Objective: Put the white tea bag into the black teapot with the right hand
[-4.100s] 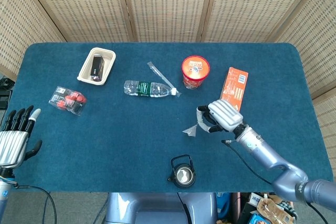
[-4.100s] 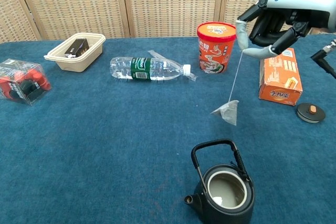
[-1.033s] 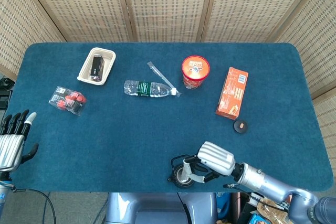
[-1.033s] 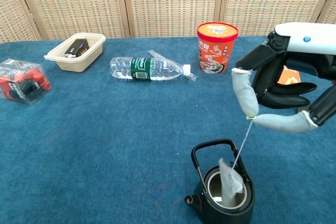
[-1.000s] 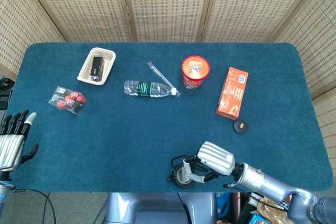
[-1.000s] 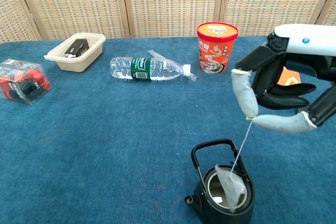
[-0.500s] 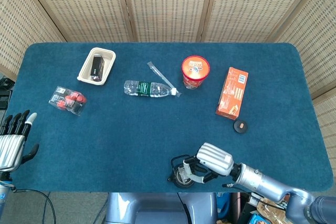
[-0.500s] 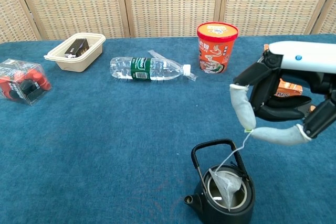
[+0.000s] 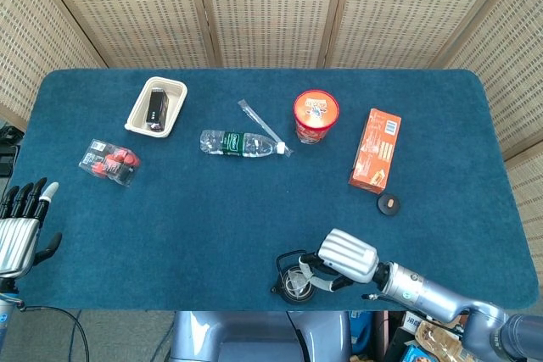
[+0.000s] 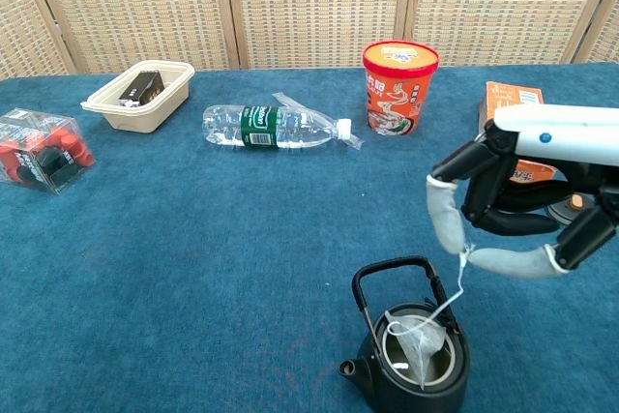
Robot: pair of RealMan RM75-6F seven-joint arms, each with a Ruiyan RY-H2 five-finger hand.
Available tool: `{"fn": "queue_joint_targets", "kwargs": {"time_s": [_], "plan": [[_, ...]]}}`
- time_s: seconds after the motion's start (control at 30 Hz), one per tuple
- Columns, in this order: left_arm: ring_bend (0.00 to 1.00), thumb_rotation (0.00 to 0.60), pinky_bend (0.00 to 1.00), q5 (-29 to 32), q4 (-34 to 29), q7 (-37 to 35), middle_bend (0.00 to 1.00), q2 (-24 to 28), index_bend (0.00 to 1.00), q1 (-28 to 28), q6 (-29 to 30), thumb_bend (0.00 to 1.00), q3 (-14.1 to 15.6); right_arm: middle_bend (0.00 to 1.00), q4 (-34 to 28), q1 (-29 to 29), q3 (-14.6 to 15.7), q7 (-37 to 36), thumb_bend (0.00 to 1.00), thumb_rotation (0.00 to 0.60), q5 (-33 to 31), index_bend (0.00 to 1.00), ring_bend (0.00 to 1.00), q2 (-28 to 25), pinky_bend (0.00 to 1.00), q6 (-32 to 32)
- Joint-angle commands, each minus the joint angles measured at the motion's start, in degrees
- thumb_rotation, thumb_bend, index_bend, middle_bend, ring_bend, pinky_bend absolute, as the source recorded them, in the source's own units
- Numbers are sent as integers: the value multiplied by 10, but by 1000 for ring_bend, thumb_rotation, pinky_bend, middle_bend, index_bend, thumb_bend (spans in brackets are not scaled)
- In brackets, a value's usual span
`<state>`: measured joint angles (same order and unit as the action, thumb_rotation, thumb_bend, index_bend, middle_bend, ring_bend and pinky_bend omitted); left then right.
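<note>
Hanging from its string, the tea bag point(image 10: 418, 343) sits in the mouth of the teapot point(image 10: 411, 360) at the bottom of the chest view, right of center. It's a white, slightly see-through pouch, kind of pyramid shaped and a bit crumpled, leaning against the near rim of the opening. The thin white string runs up from it, a little slack and curved, to the right hand point(image 10: 503, 205), which pinches the string's top end between thumb and a finger just above and right of the pot. The other fingers look loosely curled behind. The teapot is black with a looped handle arching up over its top and a small spout low on the left side; the lid is off.

In the head view the same right hand point(image 9: 344, 259) sits at the bottom center, just beside the teapot point(image 9: 296, 281), and the bag itself is too small there to make out. The left hand point(image 9: 20, 226) is at the lower left edge, off the table point(image 9: 254, 209), fingers apart and gripping nothing.

Elsewhere on the blue cloth: red noodle cup point(image 10: 398, 87) at upper center, orange box point(image 10: 517, 137) partly behind the right hand, plastic bottle point(image 10: 276, 128) lying on its side, beige tray point(image 10: 138, 95) at upper left, and a clear pack with red stuff point(image 10: 41, 150) at the far left. A small dark lid point(image 9: 389, 203) lies below the box in the head view.
</note>
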<state>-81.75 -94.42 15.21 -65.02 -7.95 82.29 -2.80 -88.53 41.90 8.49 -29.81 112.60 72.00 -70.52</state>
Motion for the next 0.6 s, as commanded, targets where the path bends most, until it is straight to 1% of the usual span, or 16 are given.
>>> {"fn": "queue_joint_targets", "kwargs": {"time_s": [0.03,0.2,0.3,0.37,0.43,0.6], "plan": [[0,600,0,0,-1,1,0,0,34,-1,0,370,0,941,-1,2,2,6,711,600,5,458,990,-8,1000,-2],[0,600,0,-1,-5,5,0,4,34,-2,1,369,-2,940,-9,11,10,17,728,587,17,387,990,-28,1000,3],[0,600,0,-6,-11,11,0,10,34,-4,5,369,-6,938,-16,19,14,24,734,566,23,365,990,-40,1000,13],[0,600,0,-7,-17,14,0,14,34,-4,7,368,-7,938,-22,24,16,26,744,562,25,360,990,-48,1000,18],[0,600,0,-7,-20,17,0,17,34,-5,7,369,-8,938,-26,28,19,28,774,559,27,358,990,-53,1000,25],[0,600,0,-7,-29,24,0,25,34,-7,7,369,-11,948,-32,45,31,29,889,557,39,354,990,-62,1000,51]]}}
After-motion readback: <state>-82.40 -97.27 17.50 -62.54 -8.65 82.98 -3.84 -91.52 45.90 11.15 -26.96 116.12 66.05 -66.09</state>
